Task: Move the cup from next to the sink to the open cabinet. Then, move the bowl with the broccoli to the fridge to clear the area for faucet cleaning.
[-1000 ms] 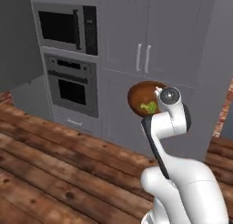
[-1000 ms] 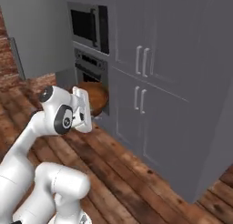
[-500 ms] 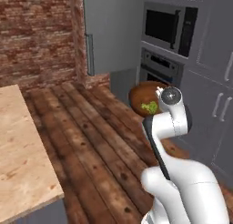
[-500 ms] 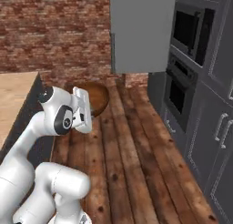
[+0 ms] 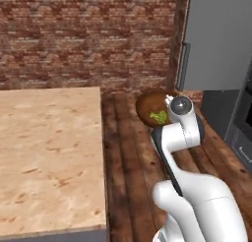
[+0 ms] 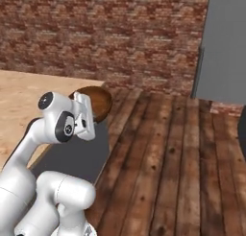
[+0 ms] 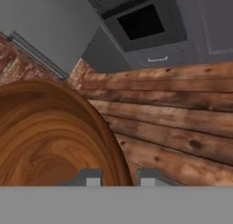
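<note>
The dark brown wooden bowl [image 5: 150, 105] hangs tilted in the air in front of my wrist, with the light-green broccoli [image 5: 158, 118] lying inside it. My gripper [image 7: 120, 178] is shut on the bowl's rim [image 7: 107, 136], one fingertip [image 7: 93, 178] inside and one outside. From the right base view the bowl [image 6: 97, 100] sits just beyond the hand, over the counter's edge. The grey fridge [image 5: 219, 39] with its vertical bar handle [image 5: 183, 66] stands ahead to the right, and the fridge [image 6: 227, 48] also shows at the right edge of the right base view.
A light wooden counter [image 5: 47, 152] with a dark grey side fills the left. A brick wall [image 5: 88, 37] closes the back. Wooden plank floor [image 6: 168, 153] runs toward the fridge. A built-in oven [image 7: 143, 22] and grey cabinets stand beside the fridge.
The whole scene has swung as the base turned: ovens and cabinets slid away, and brick wall, counter and fridge came in. The bowl stays gripped in the same place relative to the arm.
</note>
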